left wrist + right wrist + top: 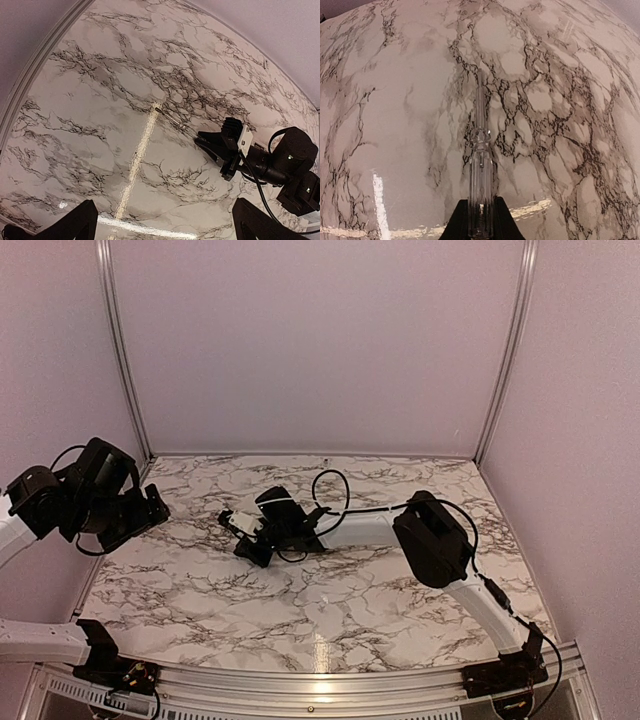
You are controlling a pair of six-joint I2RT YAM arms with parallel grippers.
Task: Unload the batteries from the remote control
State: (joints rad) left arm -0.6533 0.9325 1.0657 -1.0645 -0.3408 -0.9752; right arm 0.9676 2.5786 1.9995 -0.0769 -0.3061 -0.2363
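No remote control and no batteries show in any view. My right gripper [228, 519] is low over the middle of the marble table [330, 600], pointing left. It is shut on a clear slim plastic tool [481, 170] with a long thin tip that reaches out ahead of the fingers [506, 222]. The left wrist view shows the same gripper [202, 141] and the thin tip [172, 119] close over the tabletop. My left gripper [155, 505] is raised at the table's left edge, open and empty, its two fingers [75, 225] wide apart at the bottom corners of the left wrist view.
Black cables [335, 490] loop over the right arm behind the gripper. A metal rail [330, 680] runs along the near edge, and pale walls [320, 340] close in the back and sides.
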